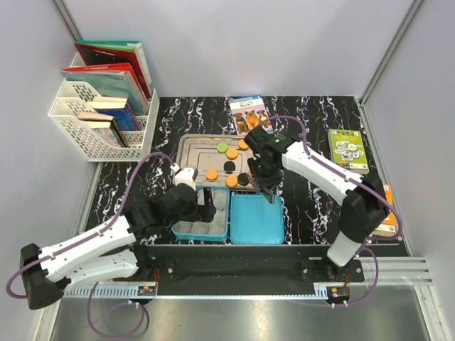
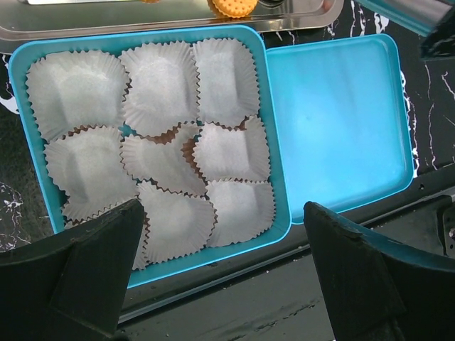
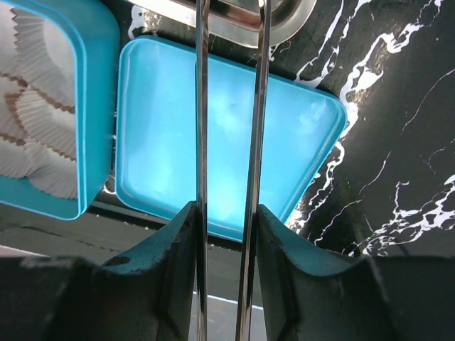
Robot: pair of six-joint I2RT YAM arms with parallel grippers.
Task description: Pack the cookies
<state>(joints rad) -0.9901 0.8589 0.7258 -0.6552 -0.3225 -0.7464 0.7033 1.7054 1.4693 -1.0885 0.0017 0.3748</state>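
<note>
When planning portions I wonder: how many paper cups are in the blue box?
8 paper cups: three far row, three middle, two near; left hand may hide a ninth.

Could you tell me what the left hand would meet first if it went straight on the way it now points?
Most likely the blue box, landing in its paper cups: the open left hand points at them with nothing between. The depth is unclear.

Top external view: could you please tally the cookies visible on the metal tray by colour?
Orange cookies: 4
Black cookies: 2
Green cookie: 1
Total: 7 visible; the right arm and its tongs cover part of the metal tray.
</note>
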